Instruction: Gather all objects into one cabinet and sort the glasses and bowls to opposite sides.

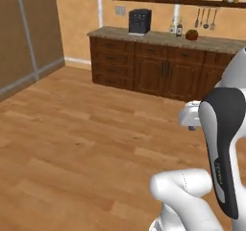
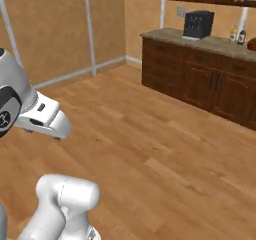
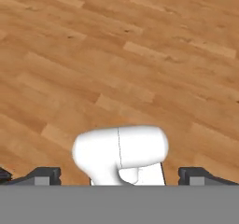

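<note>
Wooden floor (image 3: 116,55) ahead of and between wide-spread, empty jaws; gripper (image 3: 119,174) aimed downward. Dark base cabinets (image 1: 163,71) and countertop (image 1: 158,36) with coffee machine (image 1: 139,21) far beyond. Direction to mugs and bowls: cannot be judged.

Kitchen backdrop
A black coffee machine (image 1: 140,21) and bottles (image 1: 176,27) stand on the surface (image 1: 110,32) beyond the wooden floor (image 1: 72,143).

Glossy wood-plank floor (image 1: 72,143), dark wooden base cabinets (image 1: 158,71), speckled stone countertop (image 1: 110,32)
</note>
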Tool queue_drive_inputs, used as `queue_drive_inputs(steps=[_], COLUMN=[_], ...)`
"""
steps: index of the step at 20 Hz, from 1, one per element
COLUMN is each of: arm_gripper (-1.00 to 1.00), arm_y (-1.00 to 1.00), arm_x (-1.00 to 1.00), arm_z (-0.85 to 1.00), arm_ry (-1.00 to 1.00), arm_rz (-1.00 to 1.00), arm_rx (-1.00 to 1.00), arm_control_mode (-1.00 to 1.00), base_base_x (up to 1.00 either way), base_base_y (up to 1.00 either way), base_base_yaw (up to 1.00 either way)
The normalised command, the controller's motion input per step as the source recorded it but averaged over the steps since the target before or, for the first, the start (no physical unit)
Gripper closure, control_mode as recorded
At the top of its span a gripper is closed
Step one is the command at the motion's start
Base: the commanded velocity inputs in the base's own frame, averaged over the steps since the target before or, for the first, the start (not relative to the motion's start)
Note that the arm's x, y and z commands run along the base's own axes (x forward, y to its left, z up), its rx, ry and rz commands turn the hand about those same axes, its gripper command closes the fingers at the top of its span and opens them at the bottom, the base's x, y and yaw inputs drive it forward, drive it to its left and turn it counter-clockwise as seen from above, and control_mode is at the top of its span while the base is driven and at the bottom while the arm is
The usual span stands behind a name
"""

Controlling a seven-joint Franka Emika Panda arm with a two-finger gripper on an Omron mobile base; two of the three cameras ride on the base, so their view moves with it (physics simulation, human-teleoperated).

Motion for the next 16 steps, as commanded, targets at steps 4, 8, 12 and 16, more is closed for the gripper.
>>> queue_drive_inputs(steps=[4,8,12,16], arm_gripper=[-1.00,-1.00,-1.00,-1.00], arm_y=[0.00,0.00,0.00,0.00], arm_x=[0.00,0.00,0.00,0.00], arm_z=[0.00,0.00,0.00,0.00], arm_ry=[0.00,0.00,0.00,0.00], arm_rz=[0.00,0.00,0.00,0.00], arm_rx=[0.00,0.00,0.00,0.00], arm_control_mode=[1.00,1.00,1.00,1.00], base_base_x=[0.05,0.01,0.00,0.03], base_base_y=[0.00,-0.01,-0.05,-0.09], base_base_yaw=[0.89,0.98,0.99,0.96])
